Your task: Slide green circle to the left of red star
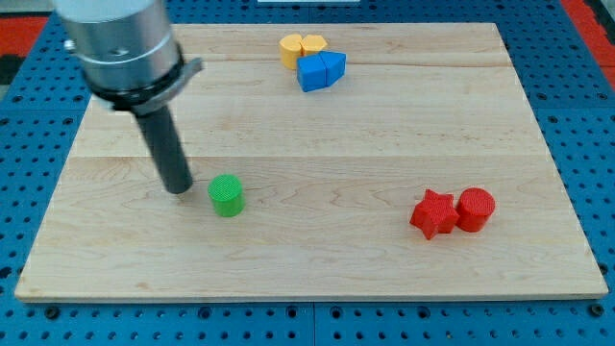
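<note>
The green circle is a small green cylinder standing on the wooden board, left of the middle. The red star lies far to the view's right of it, touching a red circle on its right side. My tip rests on the board just to the view's left of the green circle, with a small gap between them. The dark rod rises from the tip to the grey arm body at the view's top left.
A yellow block and a blue block sit together near the board's top edge, right of the rod. The board lies on a blue perforated table.
</note>
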You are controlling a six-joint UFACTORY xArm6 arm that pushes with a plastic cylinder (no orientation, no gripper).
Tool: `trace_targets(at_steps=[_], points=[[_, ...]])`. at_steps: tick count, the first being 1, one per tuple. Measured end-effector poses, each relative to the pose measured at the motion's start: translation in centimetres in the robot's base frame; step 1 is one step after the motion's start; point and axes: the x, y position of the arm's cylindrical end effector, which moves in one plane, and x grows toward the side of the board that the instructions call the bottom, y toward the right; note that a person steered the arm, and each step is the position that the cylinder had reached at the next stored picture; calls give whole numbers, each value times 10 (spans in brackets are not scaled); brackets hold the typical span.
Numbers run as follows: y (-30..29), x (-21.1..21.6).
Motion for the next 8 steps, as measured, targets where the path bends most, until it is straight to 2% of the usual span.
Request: trace_targets(at_steps=[1,3,5,7,8], points=[[6,15],[59,7],[147,7],[188,-11],[190,9]])
